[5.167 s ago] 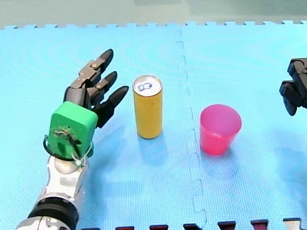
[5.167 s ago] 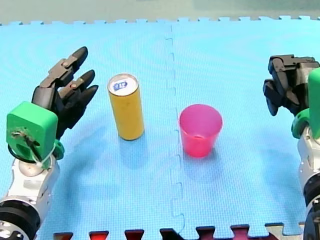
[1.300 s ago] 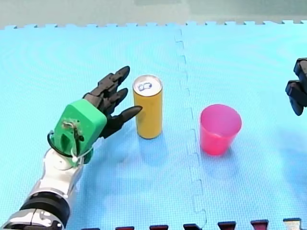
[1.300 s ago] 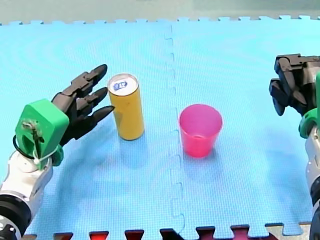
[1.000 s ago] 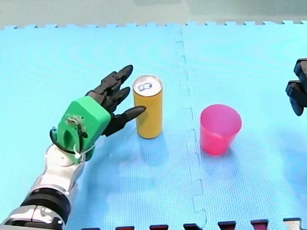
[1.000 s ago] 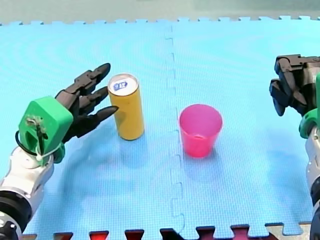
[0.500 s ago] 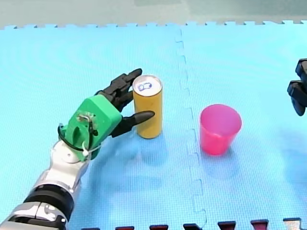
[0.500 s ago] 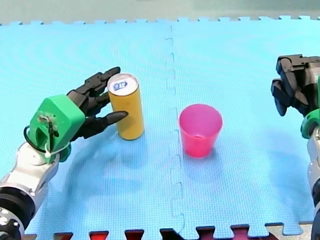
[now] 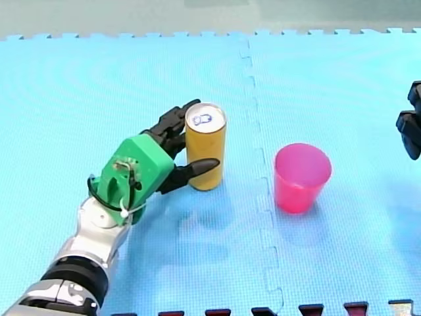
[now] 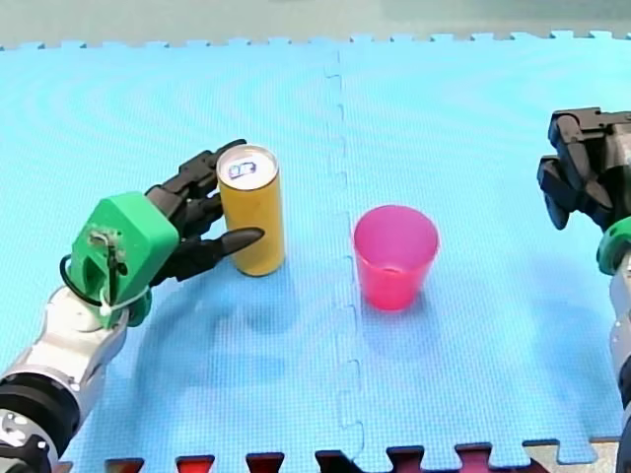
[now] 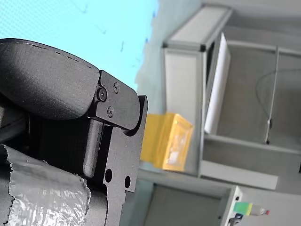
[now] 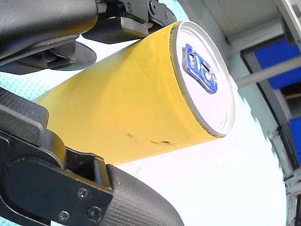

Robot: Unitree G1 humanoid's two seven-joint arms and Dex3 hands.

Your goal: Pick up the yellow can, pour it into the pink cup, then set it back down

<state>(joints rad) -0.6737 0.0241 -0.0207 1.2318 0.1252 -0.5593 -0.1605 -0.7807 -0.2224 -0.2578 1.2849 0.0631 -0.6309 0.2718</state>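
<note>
Fingers (image 10: pixel 225 241) of left hand (image 10: pixel 166 233), open either side of yellow can (image 10: pixel 253 222)

Left hand (image 9: pixel 163 143): black fingers (image 9: pixel 172 122), green wrist block (image 9: pixel 135 172), black cable (image 9: pixel 94 192), silver forearm (image 9: pixel 99 232). Right hand (image 10: pixel 582 177), 3 o'clock: black, green cuff (image 10: pixel 616 241).

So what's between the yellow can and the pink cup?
Just bare blue mat and its seam, in both head views. The left hand has fingers open either side of the yellow can; right hand hangs far right.

Blue interlocking foam mat (image 9: pixel 131 79); seam (image 9: pixel 253 99) runs front to back. Dark red pieces (image 10: pixel 197 463) at near edge. Grey shelving (image 11: pixel 235 94), yellow package (image 11: pixel 171 141) beside it.
</note>
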